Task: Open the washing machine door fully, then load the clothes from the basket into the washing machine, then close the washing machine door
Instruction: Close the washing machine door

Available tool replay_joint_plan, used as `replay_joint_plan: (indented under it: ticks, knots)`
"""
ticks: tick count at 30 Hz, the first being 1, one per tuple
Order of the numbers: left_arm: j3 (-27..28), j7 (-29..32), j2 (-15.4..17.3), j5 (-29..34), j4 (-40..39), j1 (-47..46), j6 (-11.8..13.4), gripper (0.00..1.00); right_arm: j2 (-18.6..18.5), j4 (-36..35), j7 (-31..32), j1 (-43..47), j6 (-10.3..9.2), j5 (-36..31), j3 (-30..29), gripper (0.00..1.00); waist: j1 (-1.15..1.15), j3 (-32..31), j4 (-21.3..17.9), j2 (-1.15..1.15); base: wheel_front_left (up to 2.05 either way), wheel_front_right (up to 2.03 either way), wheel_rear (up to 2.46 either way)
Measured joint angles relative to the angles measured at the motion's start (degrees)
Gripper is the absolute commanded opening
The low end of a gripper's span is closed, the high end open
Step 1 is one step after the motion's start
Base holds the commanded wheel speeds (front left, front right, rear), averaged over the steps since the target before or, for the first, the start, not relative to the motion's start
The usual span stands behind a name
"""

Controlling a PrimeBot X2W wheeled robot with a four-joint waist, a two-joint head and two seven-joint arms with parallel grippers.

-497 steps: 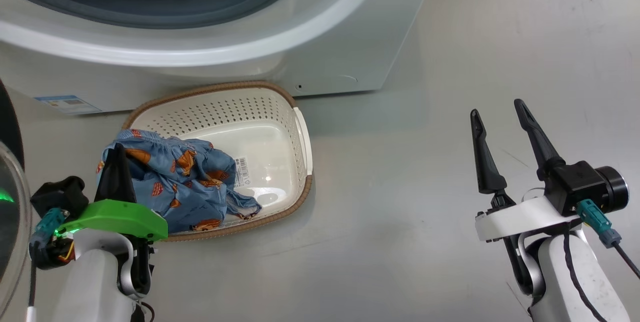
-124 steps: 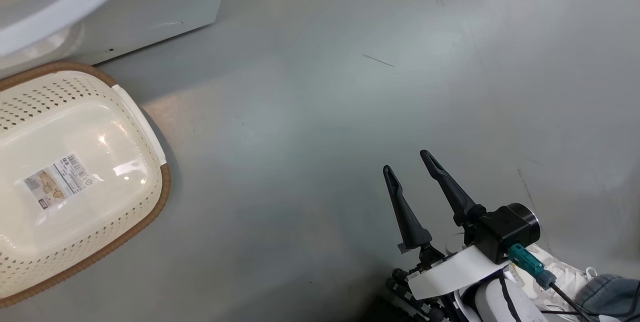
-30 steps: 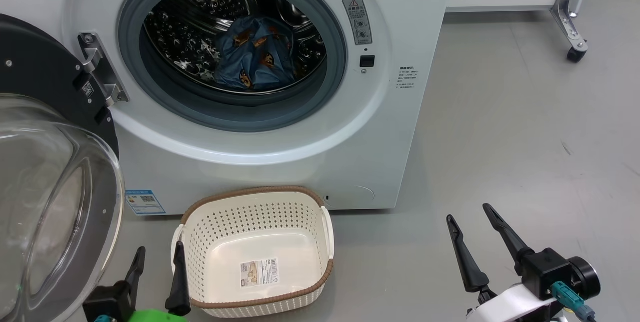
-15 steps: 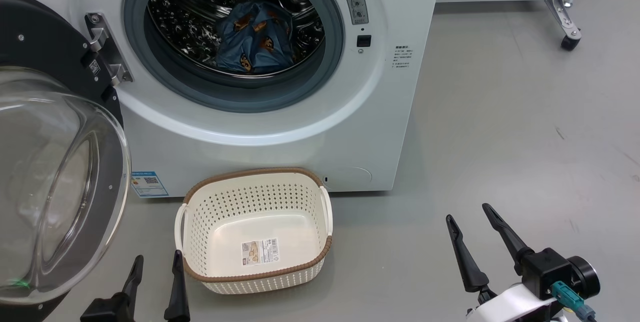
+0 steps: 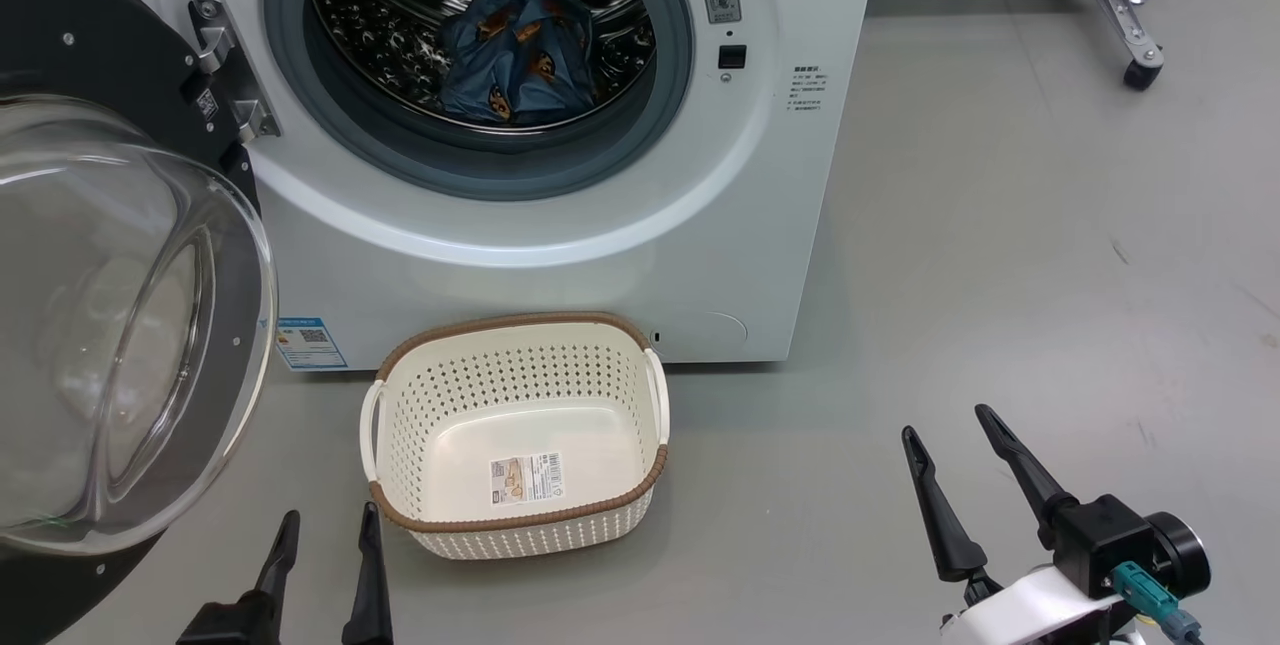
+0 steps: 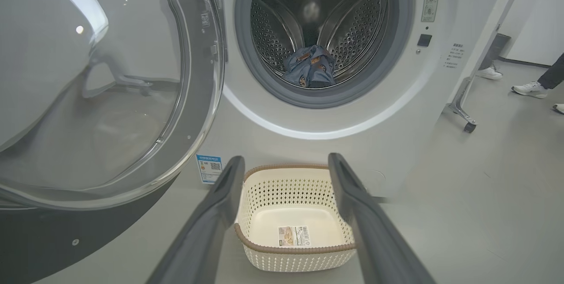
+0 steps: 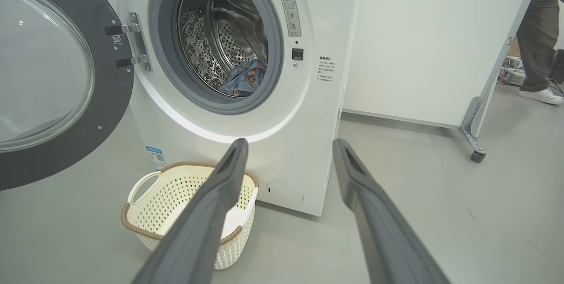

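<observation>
A pale grey floor (image 5: 950, 225) runs in front of the washing machine (image 5: 560, 255), which stands at the far side with its opening bare. The clothes (image 5: 520, 50) lie bundled low in the drum (image 5: 400, 45). The basket (image 5: 515, 322) sits empty just before the machine's foot (only its barcode sticker (image 5: 526, 477) shows inside), so loading looks done and closing is what remains.

The washing machine door (image 5: 110, 305) hangs open at the left on its hinge (image 5: 230, 75), at the left edge of the opening. Its glass bowl bulges toward the right and the near side. The left gripper (image 5: 331, 515) is at the near left, fingers spread with nothing between them, just right of the door's lower rim and apart from it. The right gripper (image 5: 945, 422) is at the near right, well apart from the door, likewise spread and empty.

The left arm is plainly the nearer. As I judge it, the door must swing rightward about its upright hinge line, so the fingers need to get round to its outer face, left of the black rim, before pushing. Where they are now, they face its inner side.
</observation>
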Motion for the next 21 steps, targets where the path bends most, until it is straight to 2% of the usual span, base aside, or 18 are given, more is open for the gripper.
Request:
replay_joint_plan:
  ticks: [5,10,18,21]
  knots:
    - [-0.6,0.0,0.0,0.4,-0.6,0.0,0.0,1.0,-0.1,-0.4,0.0,0.0,0.0,0.0,-0.5,1.0,0.0,0.0,1.1,0.0,-0.12,0.12,0.0]
    - [-0.6,0.0,0.0,0.4,-0.9,0.0,1.2,1.0,-0.4,-1.2,0.0,-0.2,0.01,-0.4,-0.4,1.0,0.0,-0.3,4.0,0.0,0.0,0.0,0.0]
    - [2.6,0.0,0.1,0.4,-3.3,1.2,4.9,1.0,-1.4,-1.2,0.0,-3.2,0.01,-0.5,3.9,1.0,0.0,-0.9,9.5,0.0,0.0,0.0,0.0]
    - [3.4,0.0,0.1,0.4,-4.3,2.7,5.5,1.0,-1.7,-0.7,0.0,-3.9,0.02,-0.5,5.7,1.0,0.0,-1.3,11.8,0.0,0.0,0.0,0.0]
